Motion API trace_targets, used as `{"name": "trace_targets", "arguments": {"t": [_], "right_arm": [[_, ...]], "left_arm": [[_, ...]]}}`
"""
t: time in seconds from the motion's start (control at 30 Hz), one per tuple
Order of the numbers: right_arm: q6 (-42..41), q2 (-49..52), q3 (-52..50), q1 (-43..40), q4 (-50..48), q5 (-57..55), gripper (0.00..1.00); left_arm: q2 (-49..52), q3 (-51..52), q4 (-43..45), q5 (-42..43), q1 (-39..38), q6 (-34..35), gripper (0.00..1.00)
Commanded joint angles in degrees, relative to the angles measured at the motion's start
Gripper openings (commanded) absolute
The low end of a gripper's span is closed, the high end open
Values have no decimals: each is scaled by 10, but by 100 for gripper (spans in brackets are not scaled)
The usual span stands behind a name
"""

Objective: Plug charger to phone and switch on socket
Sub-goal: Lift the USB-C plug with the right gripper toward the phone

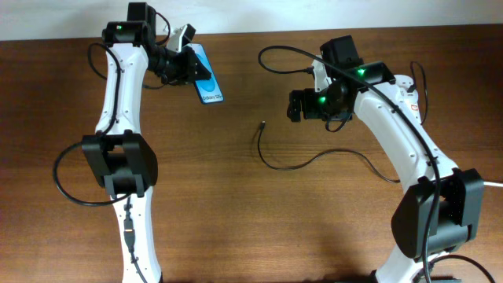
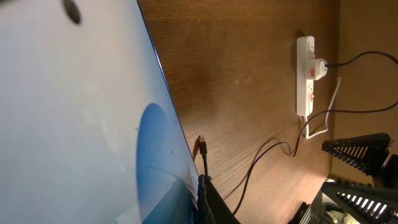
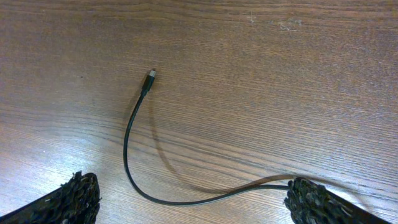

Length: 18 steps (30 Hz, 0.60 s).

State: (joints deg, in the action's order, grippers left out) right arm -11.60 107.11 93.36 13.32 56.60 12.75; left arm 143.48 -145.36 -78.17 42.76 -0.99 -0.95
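Both arms rise from bases at the near edge of the worktop (image 1: 236, 228) and reach toward its far side. The left arm runs almost straight away, then bends inward at the wrist. Its left claw (image 1: 191, 67) is closed on the phone (image 1: 207, 79), gripping it by the middle of one long side. The blue screen tilts toward the wrist camera and fills the left part of that view.

The right arm leans inward from the near right corner and folds at the elbow, so the right claw (image 1: 297, 106) points down at the wood. Its fingers (image 3: 68, 202) stand wide apart and hold nothing.

Between the two arms lies the charger (image 1: 277, 165). Its small connector tip rests bare on the wood, well apart from the phone. The thin black cable curls back toward the right arm and passes between the spread fingers in the right wrist view.

Farther off in the left wrist view, the socket (image 2: 306, 74) lies flat with a plug seated in one outlet and a white cord trailing from one end.

The worktop is dark brown wood grain, and a pale wall (image 1: 314, 14) borders its far edge.
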Motion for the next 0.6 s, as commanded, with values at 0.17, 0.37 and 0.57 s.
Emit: {"name": "trace_targets", "arguments": {"t": [0.17, 0.37, 0.57], "right_arm": [[7, 1, -2, 1, 0, -4, 98], [7, 1, -2, 1, 0, -3, 98], [7, 1, -2, 1, 0, -6, 98]], "left_arm": [[-3, -9, 1, 9, 0, -13, 0], [-3, -9, 0, 9, 0, -13, 0], [-3, -9, -21, 59, 0, -12, 0]]}}
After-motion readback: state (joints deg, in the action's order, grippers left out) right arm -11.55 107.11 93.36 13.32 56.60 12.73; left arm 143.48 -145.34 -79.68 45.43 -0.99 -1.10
